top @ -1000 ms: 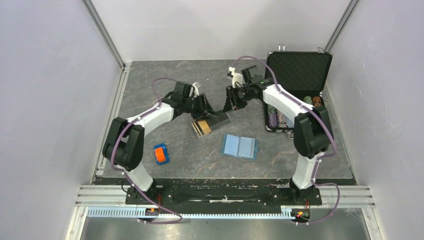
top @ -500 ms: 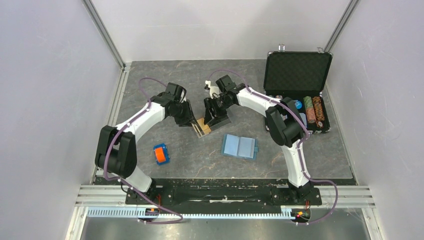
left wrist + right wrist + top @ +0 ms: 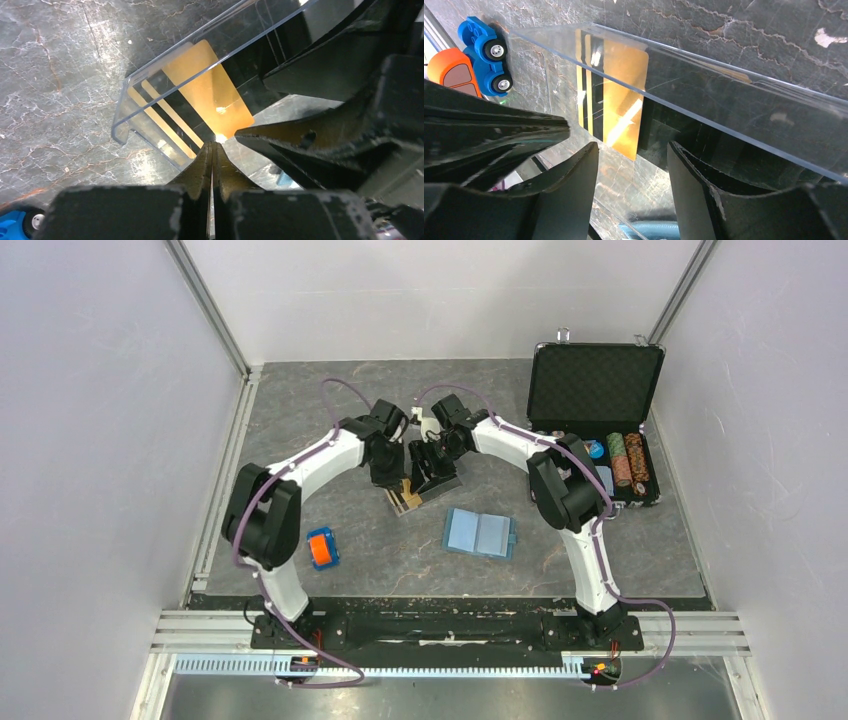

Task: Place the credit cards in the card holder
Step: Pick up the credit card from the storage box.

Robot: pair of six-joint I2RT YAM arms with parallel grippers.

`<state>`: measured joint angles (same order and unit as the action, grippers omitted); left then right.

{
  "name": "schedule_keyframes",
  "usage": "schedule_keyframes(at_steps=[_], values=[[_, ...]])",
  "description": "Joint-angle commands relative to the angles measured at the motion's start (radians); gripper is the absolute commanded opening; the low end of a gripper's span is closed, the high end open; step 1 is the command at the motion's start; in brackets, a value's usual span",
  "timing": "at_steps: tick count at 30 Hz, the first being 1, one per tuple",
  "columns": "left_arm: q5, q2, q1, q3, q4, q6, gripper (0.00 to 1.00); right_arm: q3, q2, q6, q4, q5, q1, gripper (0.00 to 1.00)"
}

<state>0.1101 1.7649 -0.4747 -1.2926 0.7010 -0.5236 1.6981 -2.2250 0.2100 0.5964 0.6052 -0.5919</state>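
Since a second ago our left gripper (image 3: pixel 212 150) has swung in and closed at the edge of the credit cards (image 3: pixel 210 95) in the clear tray (image 3: pixel 122 117). Our right gripper (image 3: pixel 631 170) has its jaws apart. We see the card holder (image 3: pixel 480 533) at five o'clock from the tray. So shallow a pinch could let the card slip.

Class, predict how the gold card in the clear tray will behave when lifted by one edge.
The gold card looks thin and flat, so probably light and slightly bendy. Its glossy glare suggests it may slip. Overlapping other cards, it might drag them.
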Motion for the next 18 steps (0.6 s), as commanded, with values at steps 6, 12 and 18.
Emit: schedule_keyframes(at_steps=[6,12,18], values=[[-0.157,0.103,-0.033,-0.100,0.167,0.120,0.02,0.007,-0.029,0.003,0.008,-0.006,-0.003,0.55],[-0.175,0.177,-0.041,-0.117,0.196,0.139,0.02,0.002,-0.045,0.011,0.003,0.007,-0.003,0.52],[-0.180,0.238,-0.064,-0.139,0.198,0.148,0.02,-0.010,-0.062,0.018,0.001,0.013,-0.002,0.51]])
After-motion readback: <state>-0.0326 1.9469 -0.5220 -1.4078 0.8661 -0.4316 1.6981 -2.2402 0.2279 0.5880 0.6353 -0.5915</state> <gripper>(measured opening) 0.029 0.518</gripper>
